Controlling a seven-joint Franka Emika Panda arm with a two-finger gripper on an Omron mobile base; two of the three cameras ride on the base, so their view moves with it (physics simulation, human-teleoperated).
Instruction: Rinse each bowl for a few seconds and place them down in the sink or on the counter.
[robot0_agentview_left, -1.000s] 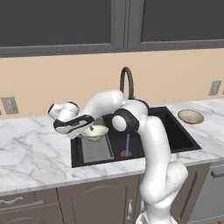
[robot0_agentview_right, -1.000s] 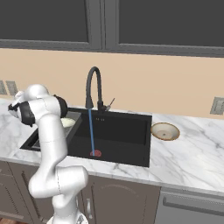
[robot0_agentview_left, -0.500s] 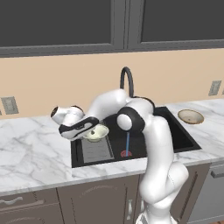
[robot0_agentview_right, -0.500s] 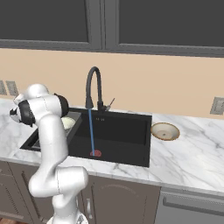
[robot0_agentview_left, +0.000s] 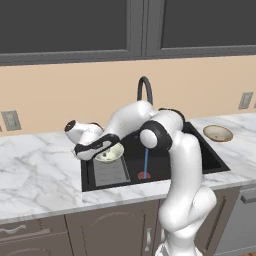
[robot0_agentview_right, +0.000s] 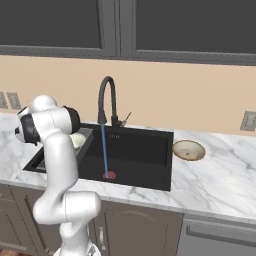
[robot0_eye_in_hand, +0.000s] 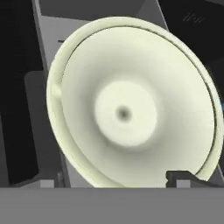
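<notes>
Gripper (robot0_agentview_left: 107, 148) at sink's left end, jaws spread wide w/ 1 fingertip (robot0_eye_in_hand: 186, 176) at the rim of the cream-green bowl (robot0_agentview_left: 110, 153); can't tell if touching. Bowl sits over grey ribbed rack (robot0_agentview_left: 111, 172) in black sink (robot0_agentview_left: 210, 159). Faucet (robot0_agentview_left: 144, 88) runs water onto red drain (robot0_agentview_left: 144, 176). Beige bowl (robot0_agentview_left: 218, 133) on marble counter (robot0_agentview_left: 35, 167), right of sink.

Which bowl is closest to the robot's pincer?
The pale cream-green bowl over the grey rack in the sink, right at the pincer. The beige bowl sits far off on the counter.
</notes>
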